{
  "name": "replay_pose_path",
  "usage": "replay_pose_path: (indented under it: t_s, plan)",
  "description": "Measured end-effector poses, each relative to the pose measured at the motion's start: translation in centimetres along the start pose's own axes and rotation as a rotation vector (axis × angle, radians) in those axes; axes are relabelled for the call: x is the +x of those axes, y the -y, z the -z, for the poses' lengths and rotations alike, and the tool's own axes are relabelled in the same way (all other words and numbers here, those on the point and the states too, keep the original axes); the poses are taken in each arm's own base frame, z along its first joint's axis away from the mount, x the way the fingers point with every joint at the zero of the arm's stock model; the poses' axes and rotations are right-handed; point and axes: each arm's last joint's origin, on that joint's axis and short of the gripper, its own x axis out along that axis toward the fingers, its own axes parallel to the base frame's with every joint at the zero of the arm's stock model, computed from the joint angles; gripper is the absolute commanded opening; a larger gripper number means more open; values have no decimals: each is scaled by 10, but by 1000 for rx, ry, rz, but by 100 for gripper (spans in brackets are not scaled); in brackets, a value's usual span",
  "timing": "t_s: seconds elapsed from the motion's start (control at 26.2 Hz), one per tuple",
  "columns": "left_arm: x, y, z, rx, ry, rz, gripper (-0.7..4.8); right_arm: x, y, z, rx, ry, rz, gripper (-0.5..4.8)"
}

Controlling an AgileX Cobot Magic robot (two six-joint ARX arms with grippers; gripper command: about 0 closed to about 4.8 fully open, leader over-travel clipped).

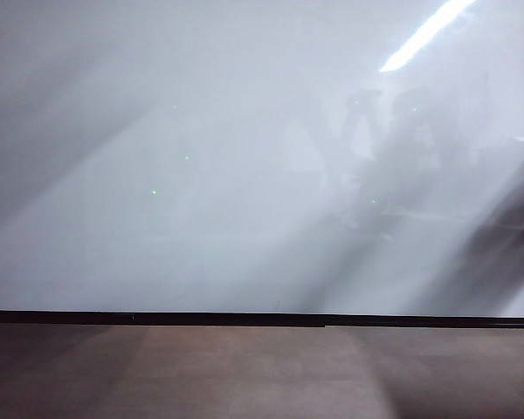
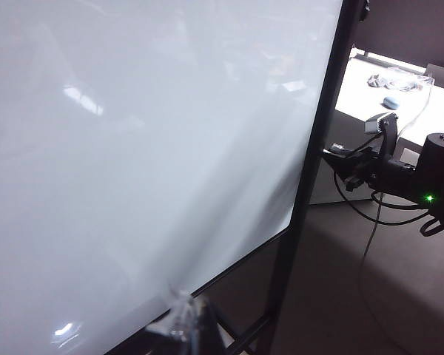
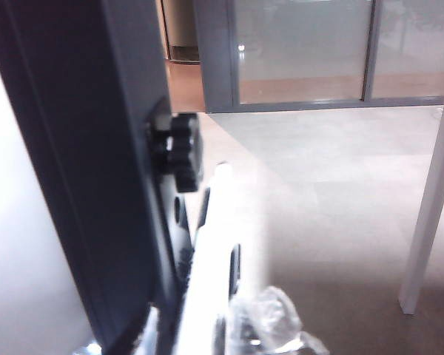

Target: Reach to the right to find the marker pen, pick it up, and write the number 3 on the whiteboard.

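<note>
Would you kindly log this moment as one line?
whiteboard blank | marker pen unseen | left gripper near its lower edge | right gripper beside frame

The whiteboard point(image 1: 201, 175) is glossy white with a thin black frame, above brown floor point(image 1: 244, 375).

**Both grippers barely in view, left jaws unreadable**

Only a tip of the left gripper point(image 2: 181, 319) shows in its own wrist view, wrapped in clear, crinkled film and blurred. How its jaws stand cannot be told.

From that same view the right arm point(image 2: 433, 174) appears as a bulky black body with looping cables and a small green light, stretched out roughly level. The right gripper point(image 2: 349, 176) at its end is dark and indistinct. In the right wrist view, two film-wrapped fingertips show, with a clear gap between them.
</note>
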Motion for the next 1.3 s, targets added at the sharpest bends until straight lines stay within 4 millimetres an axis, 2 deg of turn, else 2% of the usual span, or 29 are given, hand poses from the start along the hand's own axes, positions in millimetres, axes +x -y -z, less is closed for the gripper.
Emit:
replay_pose_path:
  t_s: [0.08,1.3]
  plan:
    - [0,0,0,0,0,0,-5,0,0,0,0,0,-2,154]
    - [0,0,0,0,0,0,-5,0,0,-1,-4,6,-3,153]
